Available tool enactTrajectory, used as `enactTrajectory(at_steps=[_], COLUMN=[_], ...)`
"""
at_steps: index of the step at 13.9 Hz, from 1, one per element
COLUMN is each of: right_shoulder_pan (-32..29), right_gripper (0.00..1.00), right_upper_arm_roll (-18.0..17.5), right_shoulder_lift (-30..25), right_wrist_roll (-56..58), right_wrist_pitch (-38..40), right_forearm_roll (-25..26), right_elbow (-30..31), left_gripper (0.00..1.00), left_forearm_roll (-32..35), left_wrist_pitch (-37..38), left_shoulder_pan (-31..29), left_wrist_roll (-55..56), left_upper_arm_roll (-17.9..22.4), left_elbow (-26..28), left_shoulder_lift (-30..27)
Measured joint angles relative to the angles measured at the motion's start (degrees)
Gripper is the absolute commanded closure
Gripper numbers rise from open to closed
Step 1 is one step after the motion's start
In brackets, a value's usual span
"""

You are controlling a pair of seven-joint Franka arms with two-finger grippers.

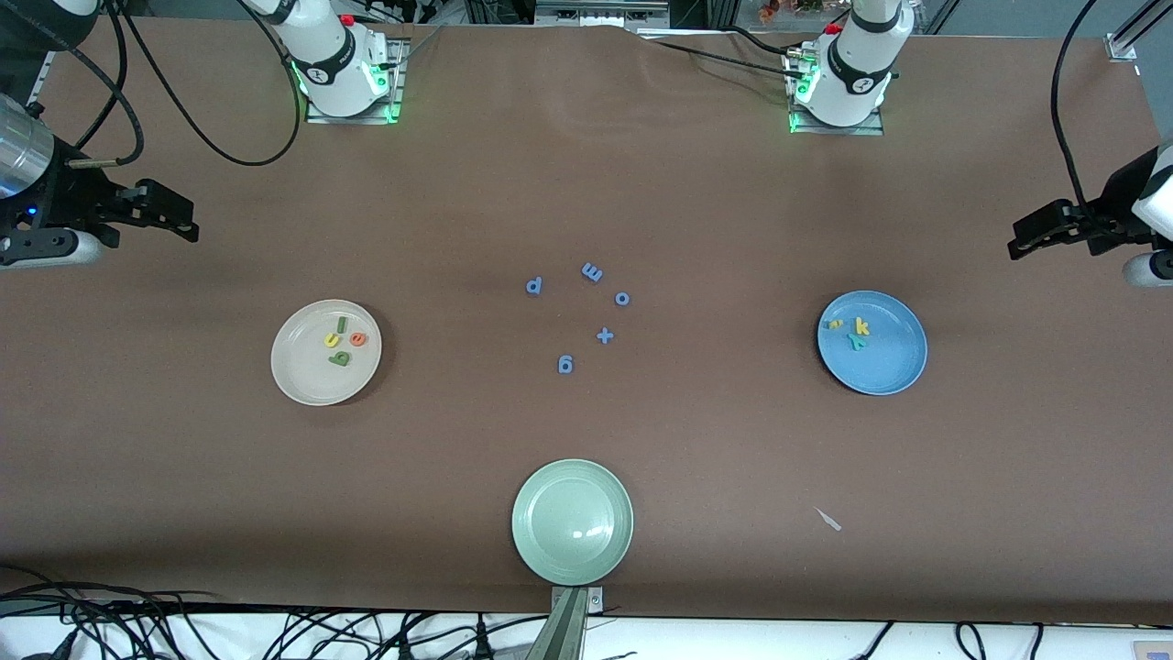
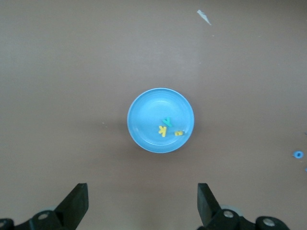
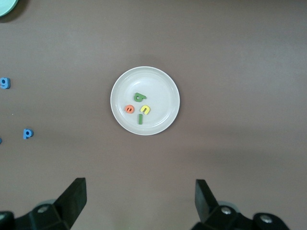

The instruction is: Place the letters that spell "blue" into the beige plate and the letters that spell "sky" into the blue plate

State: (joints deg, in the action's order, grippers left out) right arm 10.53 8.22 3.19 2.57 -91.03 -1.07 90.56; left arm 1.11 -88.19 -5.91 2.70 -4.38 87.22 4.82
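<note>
Sorting appears complete: orange "e", dark green "b", yellow "u" and light green "l" lie in the beige plate; yellow "s", yellow "k" and teal "y" lie in the blue plate. Left end effector and right end effector hang at their own bench ends, fingers apart, empty; each plate lies inboard of its nearer arm.

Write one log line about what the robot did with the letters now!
beige plate: b, l, u, e in | blue plate: s, k, y in | left gripper: open, waiting | right gripper: open, waiting

Pale green plate, blue letters
</note>
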Motion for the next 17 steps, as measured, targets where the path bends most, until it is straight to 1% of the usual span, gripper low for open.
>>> enactTrajectory(at_steps=[5, 11, 17], right_shoulder_pan=[-0.31, -0.46, 0.03], right_gripper=[0.00, 0.00, 0.00], right_upper_arm_roll=[0.02, 0.10, -0.50], right_shoulder_lift=[-0.04, -0.17, 0.13], right_wrist_roll=[0.00, 0.02, 0.01], right_wrist_pitch=[-0.03, 0.06, 0.10], right_forearm_roll=[0.12, 1.40, 1.94], right_elbow=[-0.53, -4.64, -4.64], left_gripper=[0.00, 0.00, 0.00], left_forearm_roll=[0.15, 0.15, 0.16], left_wrist_pitch=[-0.06, -0.07, -0.07], left_shoulder_pan=[0.26, 0.27, 0.11], left_wrist_roll=[-0.04, -0.04, -0.03], left_upper_arm_roll=[-0.09, -0.03, 0.43], left_elbow=[-0.13, -0.13, -0.13], left_shoulder_lift=[-0.24, -0.24, -0.24])
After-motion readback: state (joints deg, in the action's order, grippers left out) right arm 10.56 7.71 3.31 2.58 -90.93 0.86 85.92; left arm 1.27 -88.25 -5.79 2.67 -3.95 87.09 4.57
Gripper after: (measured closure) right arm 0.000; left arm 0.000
